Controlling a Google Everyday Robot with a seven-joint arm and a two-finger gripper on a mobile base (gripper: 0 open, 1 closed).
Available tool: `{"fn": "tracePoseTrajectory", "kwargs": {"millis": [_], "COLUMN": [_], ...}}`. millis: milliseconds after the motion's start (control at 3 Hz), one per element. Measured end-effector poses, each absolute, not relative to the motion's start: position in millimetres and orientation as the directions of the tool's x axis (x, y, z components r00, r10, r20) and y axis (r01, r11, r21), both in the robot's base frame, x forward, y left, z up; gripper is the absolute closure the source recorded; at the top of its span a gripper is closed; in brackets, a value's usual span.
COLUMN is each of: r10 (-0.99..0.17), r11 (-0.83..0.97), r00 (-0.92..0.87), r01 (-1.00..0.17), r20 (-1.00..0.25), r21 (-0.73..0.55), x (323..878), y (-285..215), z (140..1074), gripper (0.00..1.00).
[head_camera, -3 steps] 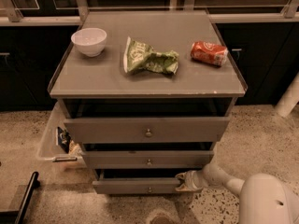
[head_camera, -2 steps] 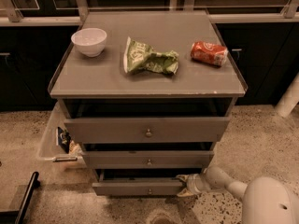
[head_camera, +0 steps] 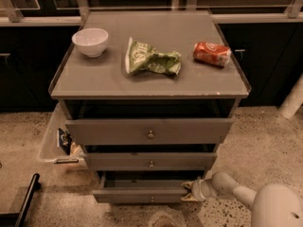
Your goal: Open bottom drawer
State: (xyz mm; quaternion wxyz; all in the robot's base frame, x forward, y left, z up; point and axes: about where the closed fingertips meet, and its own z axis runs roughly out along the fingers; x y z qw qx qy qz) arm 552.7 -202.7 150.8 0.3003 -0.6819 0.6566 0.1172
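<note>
Above speckled floor (head_camera: 265, 141), the gripper (head_camera: 188, 192) has its fingers (head_camera: 189, 185) clamped on the right edge of the part-open bottom drawer (head_camera: 137, 195).

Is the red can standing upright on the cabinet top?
No, the red can lies on its side on the cabinet top, while the gripper is low at the right end of the bottom drawer.

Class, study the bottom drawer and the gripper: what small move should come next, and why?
Probably pull the front straight outward, toward the camera: the gripper sits at the right end of the bottom drawer, which stands only partly open.
</note>
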Motion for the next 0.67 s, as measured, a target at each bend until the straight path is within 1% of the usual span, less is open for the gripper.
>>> {"fn": "tracePoseTrajectory", "kwargs": {"millis": [333,667], "r10": [-0.825,-0.823], "r11": [0.042,0.042], "r00": [0.111,0.110], "r01": [-0.966,-0.967], "r20": [-0.554,-0.557], "r21": [-0.256,-0.252], "x": [551.2,539.9], "y": [-202.6,-205.8], "z": [153.7,154.0], "gripper": [1.00,0.81]}}
